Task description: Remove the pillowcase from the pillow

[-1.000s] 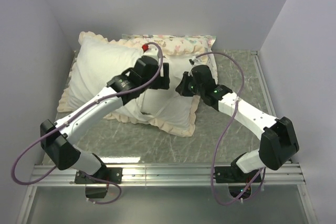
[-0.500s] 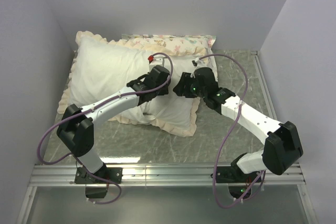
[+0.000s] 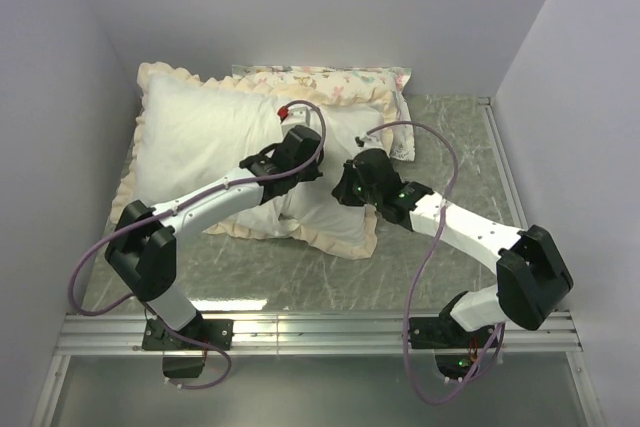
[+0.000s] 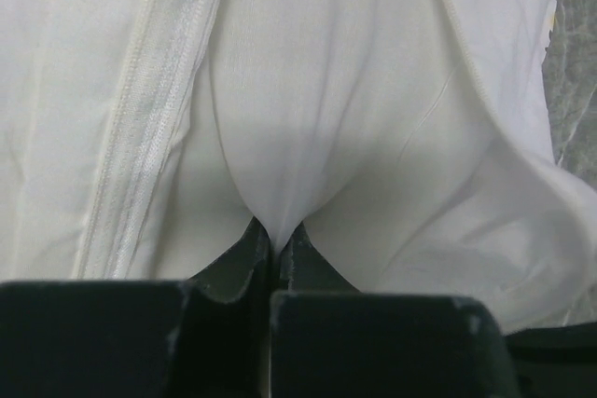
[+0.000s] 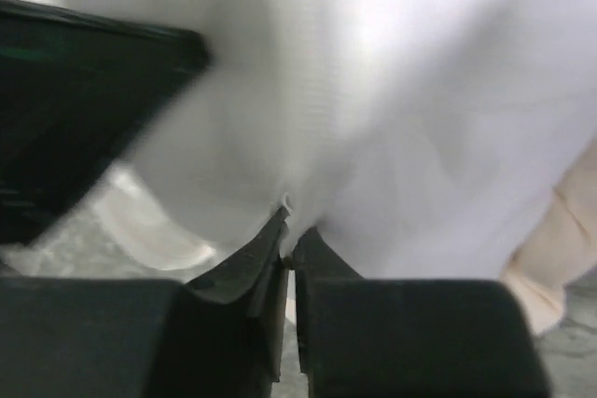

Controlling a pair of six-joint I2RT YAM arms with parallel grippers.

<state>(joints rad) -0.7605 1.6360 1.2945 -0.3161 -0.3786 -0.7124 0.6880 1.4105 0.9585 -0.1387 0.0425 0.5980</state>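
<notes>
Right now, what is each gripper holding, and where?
Both pinch a small fold of white fabric: left gripper just beside the zipper, right gripper close by, near the frill. Which layer it is, I cannot tell.

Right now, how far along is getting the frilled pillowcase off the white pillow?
Done: the white zipper looks open, showing plain fabric, likely the plump white pillow. In hand: left gripper is shut on that fabric; right gripper is shut on white cloth beside the frill, likely the frilled cream-white fabric pillowcase. To do: the case covers nearly all the pillow.
</notes>
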